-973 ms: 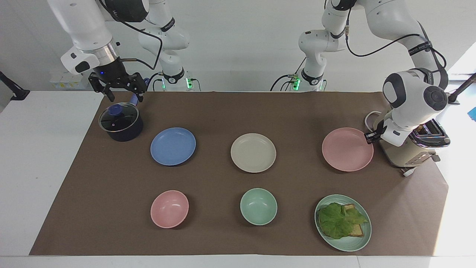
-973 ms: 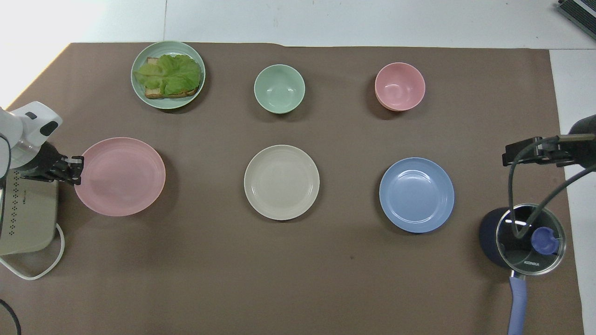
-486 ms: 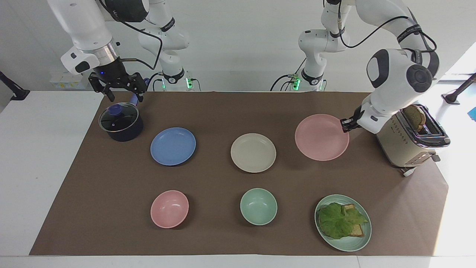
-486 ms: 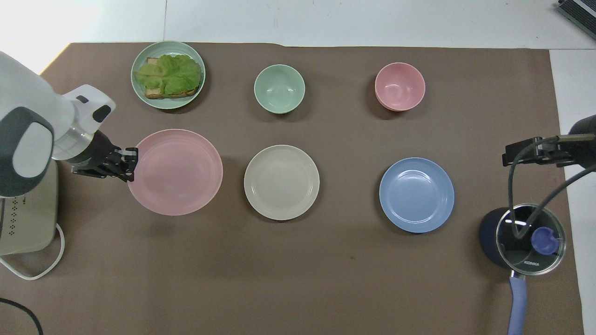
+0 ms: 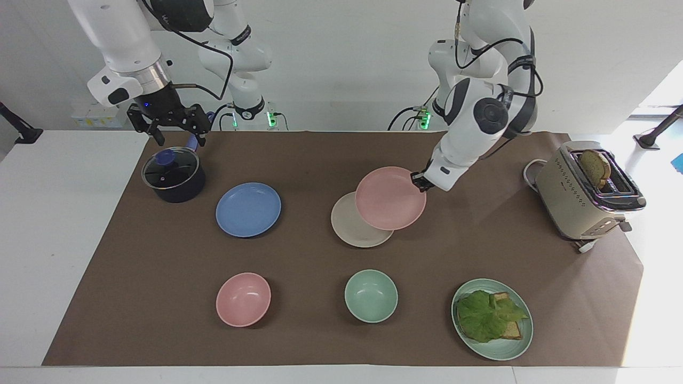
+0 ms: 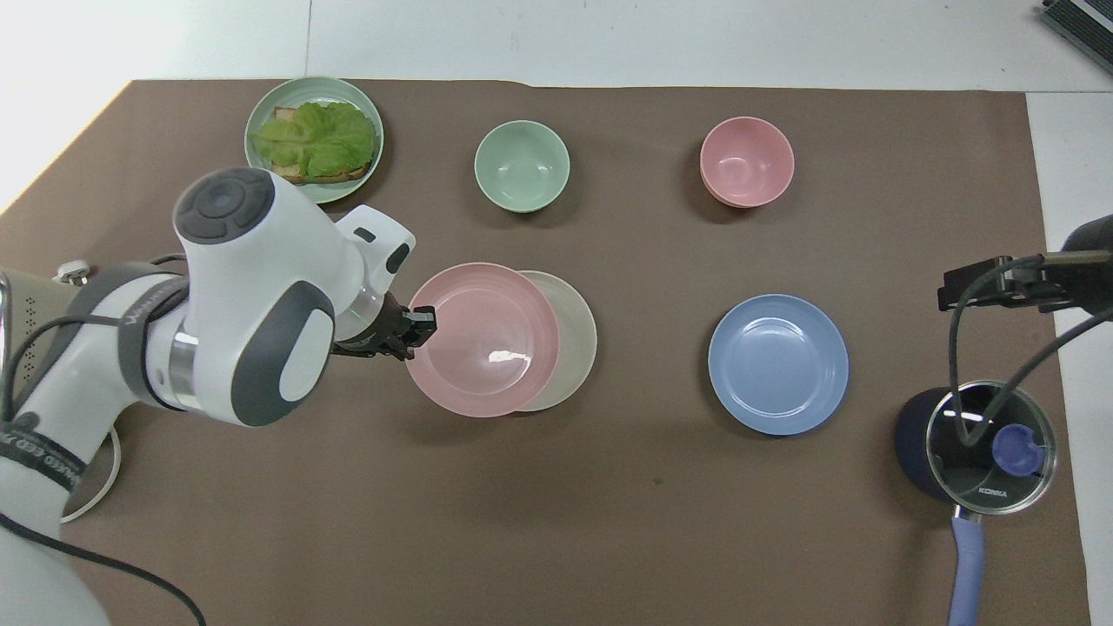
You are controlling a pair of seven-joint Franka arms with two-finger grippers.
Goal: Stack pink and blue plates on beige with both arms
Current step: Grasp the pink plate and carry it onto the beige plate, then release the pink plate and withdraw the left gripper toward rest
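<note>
the left claw (image 5: 419, 180) grips the pink plate (image 5: 390, 198) by its rim, raised over the beige plate (image 5: 349, 226), partly covering it. the blue plate (image 5: 248, 209) lies empty beside the lidded pot (image 5: 173, 176), toward the right arm's end. the right claw (image 5: 169, 121) waits open above that pot.

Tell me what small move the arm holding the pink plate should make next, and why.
Probably carry it a little further toward the right arm's end, then lower it. The left gripper is shut on the pink plate by its rim, and that plate hangs over only part of the beige plate, off-centre toward the left arm's end. The right gripper waits open above the pot.
</note>
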